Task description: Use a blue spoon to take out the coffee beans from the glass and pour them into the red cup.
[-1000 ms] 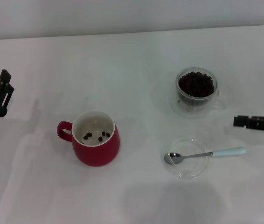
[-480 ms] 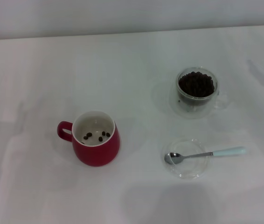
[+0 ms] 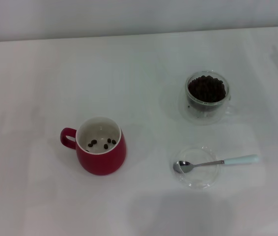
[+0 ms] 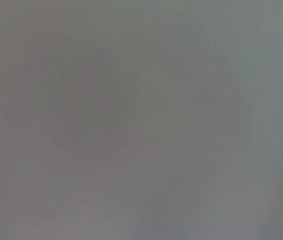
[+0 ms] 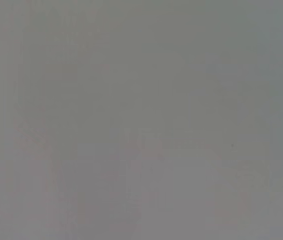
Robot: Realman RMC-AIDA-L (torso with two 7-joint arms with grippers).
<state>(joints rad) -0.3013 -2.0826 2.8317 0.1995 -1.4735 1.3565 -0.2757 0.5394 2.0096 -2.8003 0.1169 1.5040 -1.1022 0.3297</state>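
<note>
The red cup [image 3: 101, 146] stands on the white table at the left of middle, handle to the left, with several coffee beans [image 3: 102, 142] on its white inside. The glass [image 3: 207, 96] stands at the back right, filled with coffee beans [image 3: 206, 89]. The blue spoon [image 3: 216, 162] lies across a flat clear saucer [image 3: 196, 167], metal bowl on the saucer, pale blue handle pointing right. Neither gripper shows in the head view. Both wrist views show only a plain grey surface.
The white table [image 3: 144, 69] ends at a pale wall along the back. Faint shadows lie at the table's far left and far right edges.
Both grippers have left the head view: the left one off the left edge, the right one from beside the spoon up to the top right corner and out. The objects have not moved.
</note>
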